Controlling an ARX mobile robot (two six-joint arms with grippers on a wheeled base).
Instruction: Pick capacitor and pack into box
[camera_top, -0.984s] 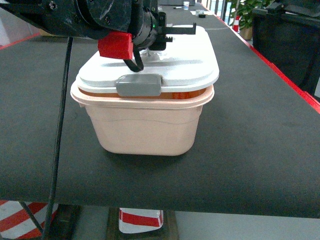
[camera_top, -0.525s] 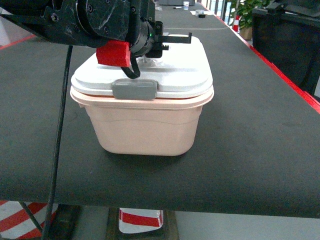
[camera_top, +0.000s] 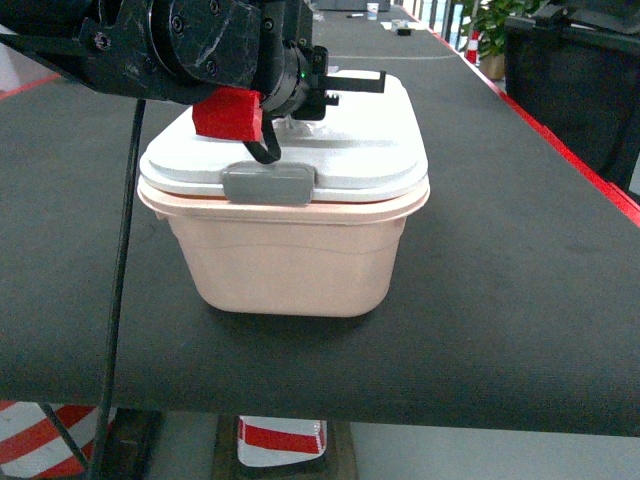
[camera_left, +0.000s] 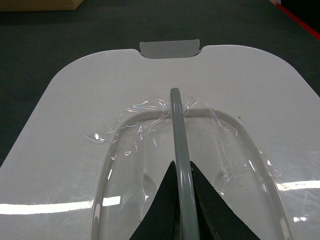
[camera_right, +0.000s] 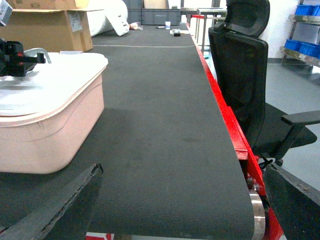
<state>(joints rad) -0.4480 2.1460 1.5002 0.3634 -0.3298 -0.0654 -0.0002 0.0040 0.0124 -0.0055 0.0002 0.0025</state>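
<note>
White lid (camera_top: 350, 150) seals the pale pink plastic tub (camera_top: 290, 255); left arm over it. Dark surface (camera_top: 520, 260) right of tub open.

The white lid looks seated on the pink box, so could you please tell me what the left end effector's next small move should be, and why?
Probably open the left end effector and lift clear. The lid lies level on the box rim with no gap showing in front, and the jaws are pinched on the grey handle, so holding on seems needless.
</note>
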